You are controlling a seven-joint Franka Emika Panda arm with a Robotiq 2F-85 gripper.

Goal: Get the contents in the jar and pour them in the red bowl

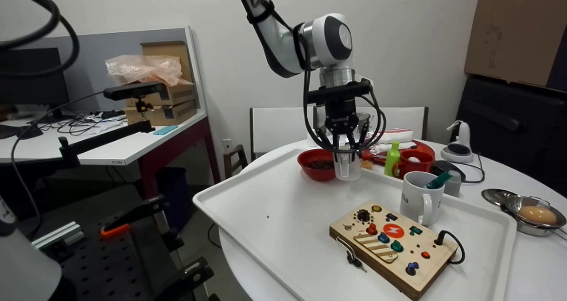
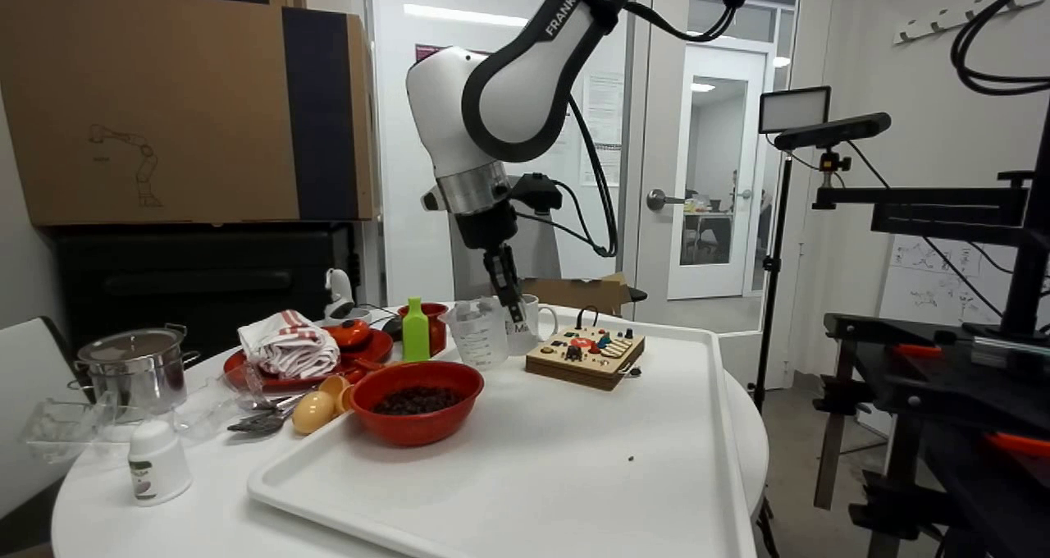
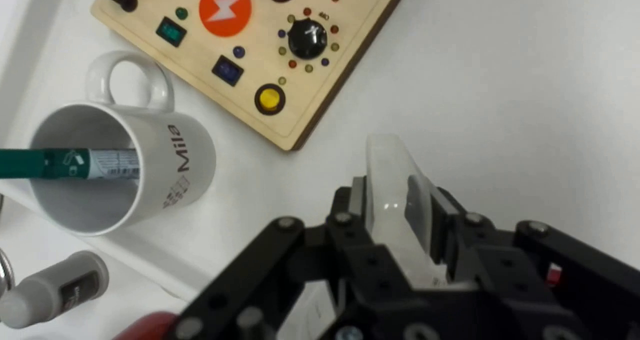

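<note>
Probably the pouring was over, so the danger lay in setting down and leaving. In an exterior view, the gripper [image 1: 346,148] held the jar [image 1: 353,170] pinched just beside the red bowl [image 1: 313,172]; whether its base bore on the tray [image 1: 252,203] I could not tell, and a release above that surface would have let the jar drop or topple, perhaps against the red bowl. In an exterior view, the dark contents [image 2: 418,400] lay in the red bowl, and no dark mass showed through the jar's clear wall. With so little room, a sideways swing could have struck the red bowl's rim and spilled them (a dark speck [image 2: 631,459] lay well apart from the red bowl on the tray, possibly a stray piece). The green bottle [image 2: 416,331], also near the red bowl, might have gone over the same way. In the wrist view, the handle [image 3: 387,180] was what the pincer squeezed; with only that narrow part gripped, a jerk could have made the jar twist or slip. The white mug [image 3: 160,145], farther from the red bowl than the jar, held a green marker [image 3: 70,163]; a low, hasty retreat toward it could have tipped it.
</note>
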